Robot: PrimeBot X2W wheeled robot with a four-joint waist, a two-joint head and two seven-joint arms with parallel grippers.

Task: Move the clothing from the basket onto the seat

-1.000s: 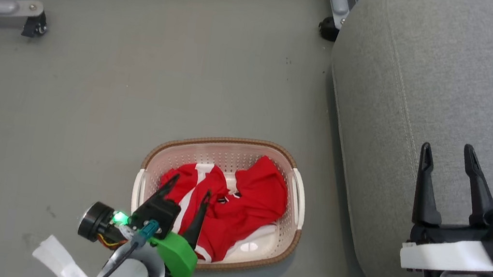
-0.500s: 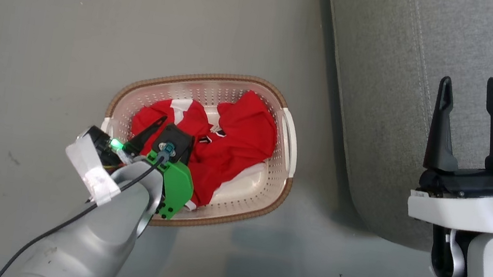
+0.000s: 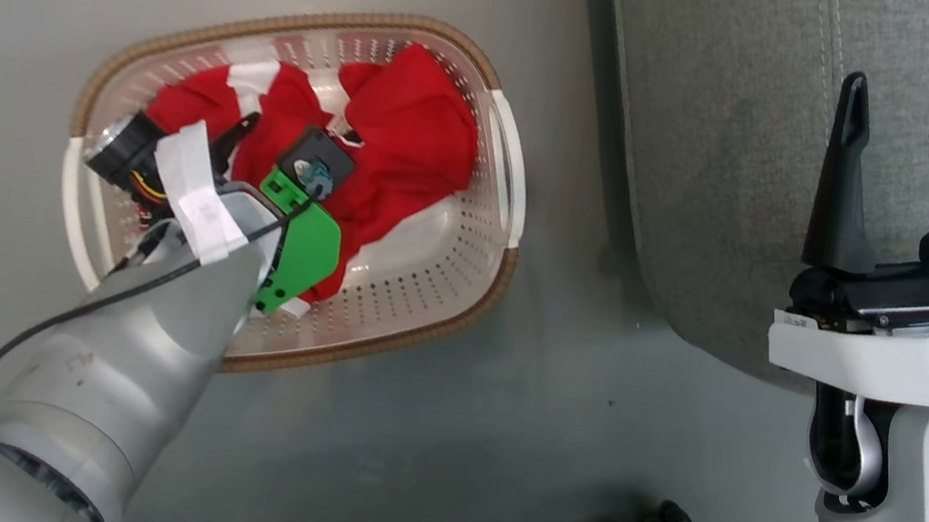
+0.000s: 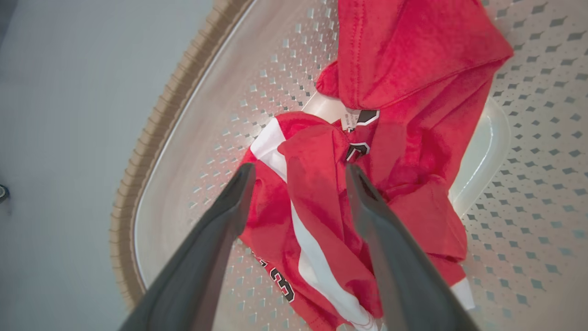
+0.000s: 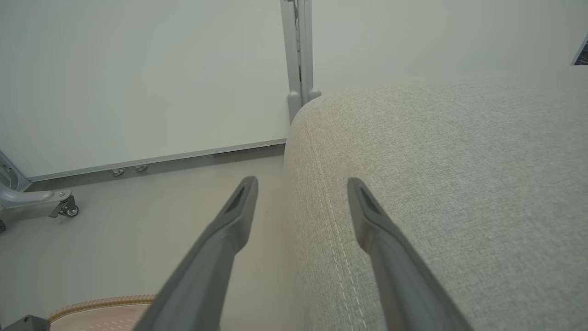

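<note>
I've got the left hand [image 4: 299,170] down in the basket [image 3: 424,287] with its fingers [image 4: 216,239] spread and empty. They sit either side of a white-striped fold of the red jerseys [image 4: 413,138] crumpled on the basket's bottom, so closing should pinch cloth, not plastic. The right hand [image 3: 903,82], also spread and empty, hangs over the grey seat [image 3: 727,107] beside the basket, out of the way, I'd judge.

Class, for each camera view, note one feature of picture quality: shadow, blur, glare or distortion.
Head view: soft shadow on the floor beside the seat. Left wrist view: basket rim bows from wide-angle distortion; clothing sharp. Right wrist view: near gripper fingers look soft.
</note>
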